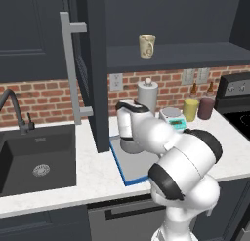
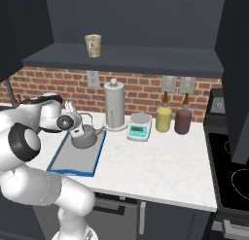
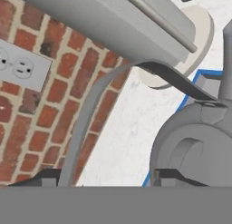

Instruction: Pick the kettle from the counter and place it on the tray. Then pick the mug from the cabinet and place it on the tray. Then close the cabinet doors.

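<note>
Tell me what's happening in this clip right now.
The robot arm has the kettle on the tray, its gripper at the loop handle. The hand view shows a gap between the fingers and the handle, so it looks released. The mug sits on the cabinet shelf, doors open.

Mug (image 1: 147, 46) stands on open cabinet (image 1: 176, 54) shelf above tray (image 1: 128, 172)

The white bench (image 2: 160, 171) holds a blue-rimmed tray (image 2: 73, 161) with the grey kettle (image 2: 83, 136) sitting on its far end. At 1 o'clock from the tray stands a tall grey cylinder (image 2: 114, 108), then a small scale (image 2: 139, 127), a yellow cylinder (image 2: 163, 118) and a maroon cylinder (image 2: 183, 120). The shelf (image 2: 126, 59) above holds a mug (image 2: 93, 45).
</note>
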Available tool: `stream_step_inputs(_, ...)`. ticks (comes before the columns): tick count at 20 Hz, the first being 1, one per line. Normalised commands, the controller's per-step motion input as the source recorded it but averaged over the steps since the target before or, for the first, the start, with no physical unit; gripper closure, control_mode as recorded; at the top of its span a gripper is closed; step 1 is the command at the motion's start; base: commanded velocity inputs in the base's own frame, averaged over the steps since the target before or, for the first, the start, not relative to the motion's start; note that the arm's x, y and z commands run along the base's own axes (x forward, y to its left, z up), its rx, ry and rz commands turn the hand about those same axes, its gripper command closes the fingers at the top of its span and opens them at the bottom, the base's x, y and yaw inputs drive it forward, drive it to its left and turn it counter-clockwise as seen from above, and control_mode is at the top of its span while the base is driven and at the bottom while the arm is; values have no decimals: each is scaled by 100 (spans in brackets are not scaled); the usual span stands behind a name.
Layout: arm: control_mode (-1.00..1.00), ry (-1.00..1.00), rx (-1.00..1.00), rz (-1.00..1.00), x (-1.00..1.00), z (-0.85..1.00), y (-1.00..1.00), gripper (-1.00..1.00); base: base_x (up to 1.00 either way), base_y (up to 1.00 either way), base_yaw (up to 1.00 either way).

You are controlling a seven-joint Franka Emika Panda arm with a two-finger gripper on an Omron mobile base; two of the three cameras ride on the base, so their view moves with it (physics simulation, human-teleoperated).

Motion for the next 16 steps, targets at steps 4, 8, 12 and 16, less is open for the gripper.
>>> stream_step_inputs(4, -100, 16, 0, 2, 0, 6, -11, -100, 0, 0, 0)
stream_step_inputs(8, -100, 14, -1, 4, 0, 16, -3, -100, 0, 0, 0)
stream_step_inputs(12, -100, 20, -4, 1, -3, 24, -1, -100, 0, 0, 0)
stream_step_inputs(16, -100, 14, -9, 0, -28, 24, -3, -100, 0, 0, 0)
